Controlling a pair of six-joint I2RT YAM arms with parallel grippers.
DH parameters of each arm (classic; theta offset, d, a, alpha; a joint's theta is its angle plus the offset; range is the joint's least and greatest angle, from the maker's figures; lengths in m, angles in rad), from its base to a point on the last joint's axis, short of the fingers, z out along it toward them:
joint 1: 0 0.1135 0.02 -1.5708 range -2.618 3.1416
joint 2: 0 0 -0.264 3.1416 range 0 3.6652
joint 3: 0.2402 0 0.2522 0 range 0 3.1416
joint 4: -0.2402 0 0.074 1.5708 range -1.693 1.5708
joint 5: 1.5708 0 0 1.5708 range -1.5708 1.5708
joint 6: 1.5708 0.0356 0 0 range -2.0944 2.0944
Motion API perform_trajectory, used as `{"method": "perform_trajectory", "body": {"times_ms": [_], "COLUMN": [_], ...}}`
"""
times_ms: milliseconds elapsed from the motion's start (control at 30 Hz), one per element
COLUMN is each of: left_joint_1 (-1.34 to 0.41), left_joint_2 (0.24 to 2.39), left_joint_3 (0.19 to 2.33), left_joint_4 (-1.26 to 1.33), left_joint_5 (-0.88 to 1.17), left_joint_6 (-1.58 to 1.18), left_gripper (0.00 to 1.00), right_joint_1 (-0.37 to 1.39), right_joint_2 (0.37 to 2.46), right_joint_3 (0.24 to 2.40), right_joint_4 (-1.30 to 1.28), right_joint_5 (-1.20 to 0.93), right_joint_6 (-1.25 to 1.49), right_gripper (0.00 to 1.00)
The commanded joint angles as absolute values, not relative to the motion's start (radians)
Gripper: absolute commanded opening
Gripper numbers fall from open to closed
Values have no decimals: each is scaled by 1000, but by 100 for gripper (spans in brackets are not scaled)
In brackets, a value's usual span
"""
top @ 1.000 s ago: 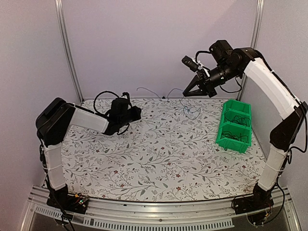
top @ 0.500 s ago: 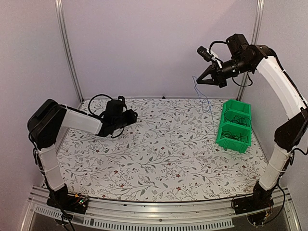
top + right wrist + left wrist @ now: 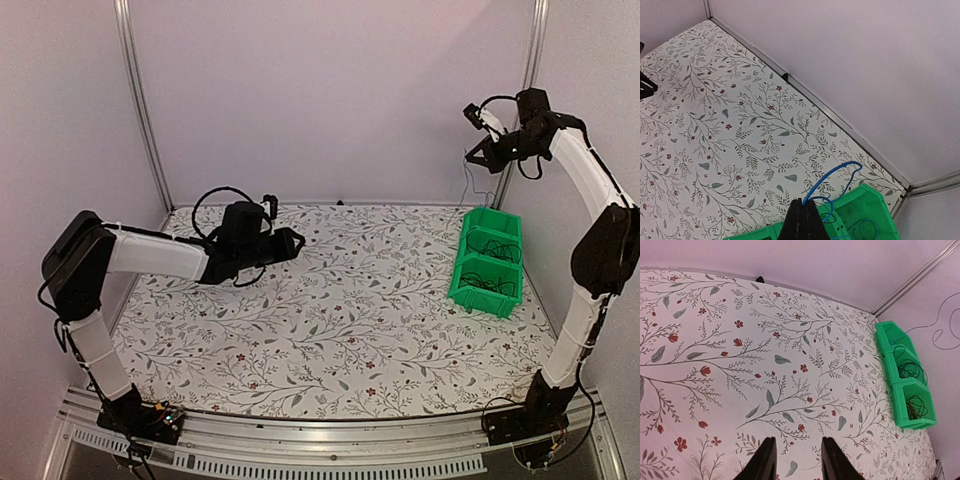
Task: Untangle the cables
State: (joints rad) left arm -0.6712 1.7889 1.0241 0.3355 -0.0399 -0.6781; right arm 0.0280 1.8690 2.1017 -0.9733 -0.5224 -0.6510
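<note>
My right gripper (image 3: pixel 472 158) is raised high at the back right, above the green bin (image 3: pixel 462 290). It is shut on the bright blue cable (image 3: pixel 840 172), which loops out from the tips (image 3: pixel 801 203) and trails down into the bin's far compartment. In the left wrist view the blue cable (image 3: pixel 940 335) shows as a thin line against the wall. Dark cables (image 3: pixel 490 240) lie coiled inside the bin compartments (image 3: pixel 912 371). My left gripper (image 3: pixel 296 240) hovers low over the back left of the table. Its jaws are open with only tablecloth between them (image 3: pixel 798 441).
The green bin (image 3: pixel 900 405) stands against the right side of the flowered table (image 3: pixel 330 320). Walls and metal posts (image 3: pixel 140 100) close the back and sides. The left arm's black hose loops above its wrist (image 3: pixel 215 200).
My right gripper swung to the right, carrying the blue cable from the table's back middle to above the bin. The left gripper's jaws widened and it shifted slightly right.
</note>
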Motion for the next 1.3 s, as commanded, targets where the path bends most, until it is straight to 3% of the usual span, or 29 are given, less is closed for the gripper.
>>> {"method": "perform_trajectory", "body": {"times_ms": [0, 533, 800, 1267], "left_joint_1": [-684, -695, -695, -700], "left_joint_2": [1750, 1767, 1772, 1805], "left_joint_3": [1051, 1104, 1108, 1133], "left_joint_4": [274, 234, 217, 217], "left_joint_5": [-22, -8, -8, 27], "left_joint_6": [-645, -636, -645, -664], "left_gripper": [34, 35, 35, 35], "right_joint_1": [-43, -178, -176, -176], "right_joint_2": [1914, 2059, 1990, 1880], "right_joint_3": [2098, 2089, 2169, 2103], "right_joint_4": [-827, -728, -763, -725], "right_joint_5": [-414, -327, -476, -414], "right_joint_6": [-635, -620, -580, -597], "right_gripper": [0, 0, 0, 0]}}
